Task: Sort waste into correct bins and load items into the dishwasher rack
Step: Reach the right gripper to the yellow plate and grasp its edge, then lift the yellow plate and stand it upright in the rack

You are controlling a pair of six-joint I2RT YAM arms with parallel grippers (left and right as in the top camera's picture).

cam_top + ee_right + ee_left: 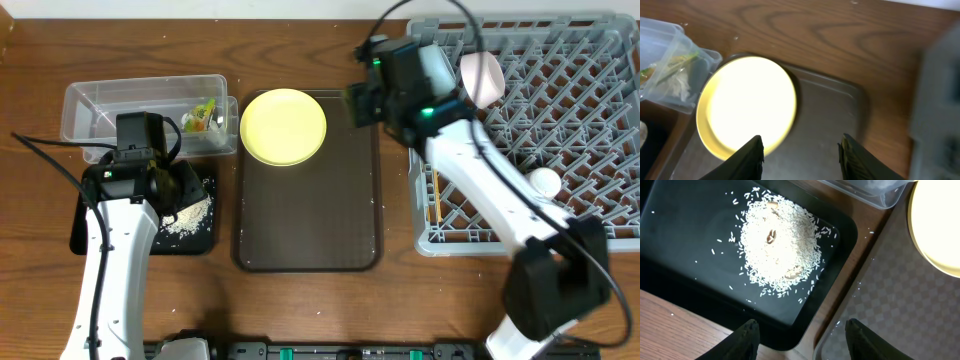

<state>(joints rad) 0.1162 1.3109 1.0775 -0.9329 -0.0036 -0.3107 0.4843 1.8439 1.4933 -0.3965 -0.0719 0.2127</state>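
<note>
Plainly, the yellow plate [747, 102] is what my next move turns on. It lies flat in the far left corner of the brown serving tray [320, 220], and it looks to be the last dish not yet in the rack [580, 120], which stands just off the tray's right edge. My right gripper [800, 145] hangs over the tray's far edge, toward its right half, jaws about half open with nothing between them. In the right wrist view the plate sits ahead and to the left of the opening, not under it. Being round, it offers no long axis to line up on, so I judge the grip must take the rim, on the side facing the tray's middle. My left gripper [800, 330] hovers at the tray's left edge above the black tray [670, 255], jaws likewise about half open and empty, with the rice [780, 245] heaped there. The wrapper [203, 116] lies in the clear tub [100, 105] beyond the tray's far left corner. My right arm is nearer the plate and on the rack's side, so the pick-up seems to fall to it.
</note>
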